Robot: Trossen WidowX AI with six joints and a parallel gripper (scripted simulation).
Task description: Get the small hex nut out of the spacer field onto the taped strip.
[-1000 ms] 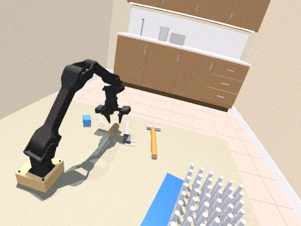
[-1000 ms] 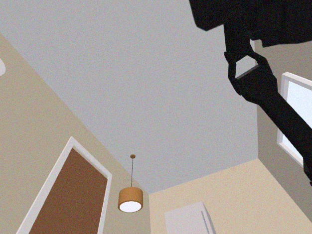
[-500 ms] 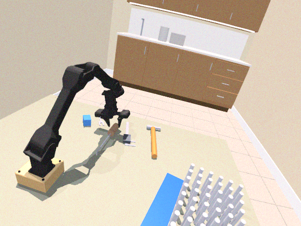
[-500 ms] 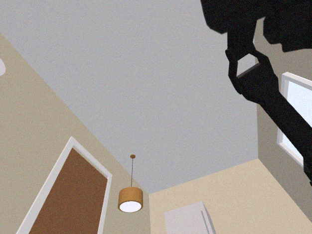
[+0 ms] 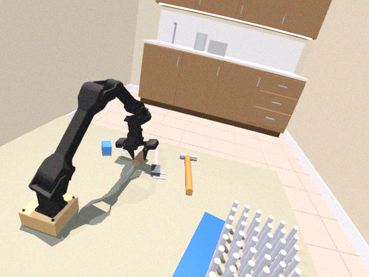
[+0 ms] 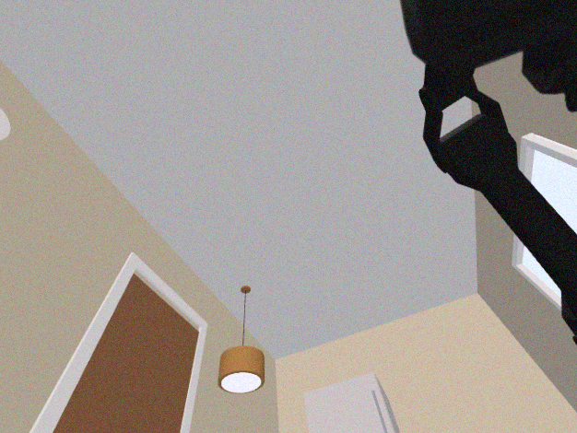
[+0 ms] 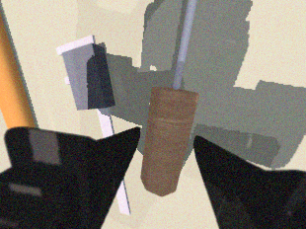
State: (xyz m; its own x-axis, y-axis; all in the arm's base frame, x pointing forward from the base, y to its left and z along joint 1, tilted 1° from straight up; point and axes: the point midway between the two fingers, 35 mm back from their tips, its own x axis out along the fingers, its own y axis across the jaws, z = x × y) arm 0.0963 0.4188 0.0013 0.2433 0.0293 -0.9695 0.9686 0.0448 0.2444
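Wrist view: my black jaws straddle the brown wooden handle [image 7: 168, 136] of the thin grey metal hook rod [image 7: 184, 42] on the desk [image 7: 276, 47], parted, gripping nothing. I cannot see the hex nut among the spacers [image 5: 256, 241].

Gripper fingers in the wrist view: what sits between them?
The brown handle of the rod tool lies between the gripper fingers, with a gap showing on each side; its grey shaft runs away ahead.
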